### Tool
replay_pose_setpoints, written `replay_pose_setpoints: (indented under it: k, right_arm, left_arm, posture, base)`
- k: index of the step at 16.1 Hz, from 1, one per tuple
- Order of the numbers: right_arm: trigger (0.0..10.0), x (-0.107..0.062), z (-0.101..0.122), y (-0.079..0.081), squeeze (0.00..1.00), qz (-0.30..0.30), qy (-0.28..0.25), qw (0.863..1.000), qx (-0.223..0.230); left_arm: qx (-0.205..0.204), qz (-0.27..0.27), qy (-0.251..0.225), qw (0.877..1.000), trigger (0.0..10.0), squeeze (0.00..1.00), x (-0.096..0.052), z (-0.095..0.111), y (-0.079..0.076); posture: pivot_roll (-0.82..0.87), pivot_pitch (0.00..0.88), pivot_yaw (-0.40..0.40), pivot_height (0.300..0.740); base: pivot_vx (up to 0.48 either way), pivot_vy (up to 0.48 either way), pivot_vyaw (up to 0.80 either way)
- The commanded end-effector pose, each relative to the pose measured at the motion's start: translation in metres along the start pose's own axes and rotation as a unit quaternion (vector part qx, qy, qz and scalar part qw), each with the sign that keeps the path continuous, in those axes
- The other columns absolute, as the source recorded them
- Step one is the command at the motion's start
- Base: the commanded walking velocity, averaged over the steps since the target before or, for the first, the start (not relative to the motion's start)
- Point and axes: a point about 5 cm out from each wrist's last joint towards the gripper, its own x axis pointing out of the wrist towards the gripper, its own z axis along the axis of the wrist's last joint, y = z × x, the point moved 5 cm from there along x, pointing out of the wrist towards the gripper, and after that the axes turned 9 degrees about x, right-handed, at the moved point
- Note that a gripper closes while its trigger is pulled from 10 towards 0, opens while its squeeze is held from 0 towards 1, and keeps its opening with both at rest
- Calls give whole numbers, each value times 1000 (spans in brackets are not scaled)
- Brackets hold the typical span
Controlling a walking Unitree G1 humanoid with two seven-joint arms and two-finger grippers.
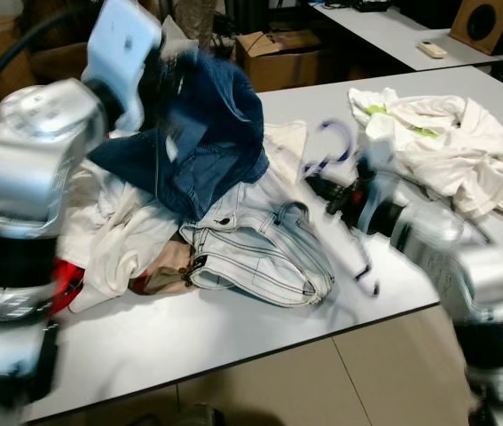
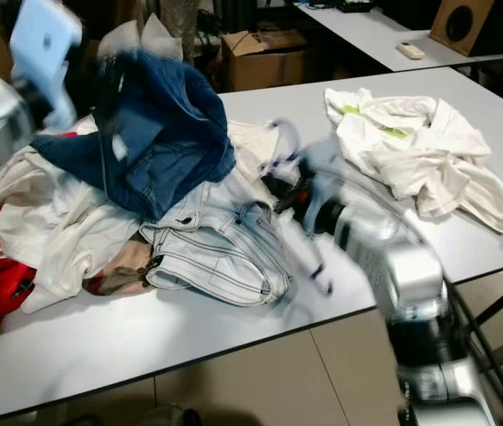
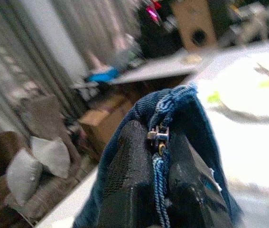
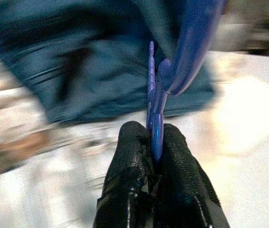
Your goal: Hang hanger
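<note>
Left gripper (image 3: 159, 156) is raised above the desk's (image 1: 233, 337) far left part, jaws closed on a fold of blue denim (image 1: 200, 133), pinched at a seam with a metal rivet; the denim hangs from the grip down onto the clothes heap. Right gripper (image 4: 153, 147) is over the desk's middle, just right of the heap, jaws narrow and clamped on the purple hanger (image 4: 181, 57). The hanger is held off the desk surface, its hook (image 1: 335, 142) curving upward beside the denim; in the head views it is blurred and its lower part cannot be traced with certainty. In the right wrist view the hanger's thin edge sits between the two fingers (image 4: 129, 156), with the denim close behind it. The heap on the left half of the desk holds pale jeans (image 1: 260, 253) nearest the front edge, white garments (image 1: 118, 231) beneath and to the left, a tan piece and a red item (image 1: 65, 288) at the left edge. A separate pile of white clothes (image 1: 437, 146) lies at the desk's far right corner, well apart from the heap. Behind the desk stands a cardboard box (image 1: 282, 58); a second table (image 1: 384, 31) further back carries a remote (image 1: 430, 50), with a speaker (image 1: 484, 22) beyond it. Both arms are motion-blurred.
</note>
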Motion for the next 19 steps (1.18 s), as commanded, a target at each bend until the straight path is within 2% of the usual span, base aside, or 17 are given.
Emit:
replay_pose_setpoints:
  k: [1,3,4,5,6,7,9,10,12,13,14,15,17,19]
  right_arm:
    - [10000,-1,3,22,0,54,1,998,-14]
    - [10000,-4,0,32,0,78,3,997,-22]
    - [10000,-6,2,37,0,87,-6,996,-27]
    - [10000,-5,5,36,0,80,-16,996,-27]
    - [10000,-1,18,28,0,50,-51,997,-18]
    - [10000,1,27,23,0,32,-72,997,-11]
    - [10000,2,39,22,0,33,-100,994,6]
    - [10000,2,44,31,0,61,-107,992,16]
    - [10000,3,43,29,0,54,-104,993,16]
    - [10000,4,37,24,0,35,-83,996,-7]
    - [10000,5,24,18,0,7,-38,995,-97]
    - [10000,5,24,17,0,-1,-41,994,-101]
    - [10000,4,43,17,0,-24,-108,989,-94]
    - [10000,2,47,22,0,-24,-128,988,-81]
  left_arm:
    - [-2,47,-16,999,0,0,0,9,16]
    - [-15,71,-23,997,0,0,3,11,20]
    - [-27,70,-37,996,0,0,6,17,16]
    - [-27,59,-40,997,0,0,7,18,13]
    - [-23,16,-47,998,0,0,8,21,0]
    - [-11,-19,-49,999,0,0,8,23,-11]
    - [20,-52,-37,998,0,0,5,19,-24]
    - [63,-53,-13,996,0,0,2,8,-28]
    - [106,-45,8,993,0,0,1,-3,-25]
    - [130,-34,19,991,0,0,0,-8,-21]
    - [155,-16,29,987,0,0,-1,-13,-15]
    - [148,-11,27,989,0,0,-1,-13,-14]
    - [122,2,26,992,0,0,-2,-12,-14]
    - [152,31,48,987,0,0,-4,-20,-2]
  posture:
    - [-39,0,64,740]
    - [-42,0,63,740]
    - [-43,0,61,740]
    - [-43,0,61,740]
    - [-41,0,59,740]
    - [-39,0,57,740]
    - [-29,0,49,740]
    - [-28,0,48,740]
    - [-27,0,42,740]
    - [-30,0,43,740]
    - [-32,0,44,740]
    - [-35,0,46,740]
    - [-31,0,44,740]
    - [-30,0,43,740]
  base:
    - [0,0,0]
    - [0,0,0]
    - [0,0,0]
    - [0,0,0]
    - [0,0,0]
    - [0,0,0]
    - [0,0,0]
    - [0,0,0]
    - [0,0,0]
    - [0,0,0]
    - [0,0,0]
    - [0,0,0]
    - [0,0,0]
    - [0,0,0]
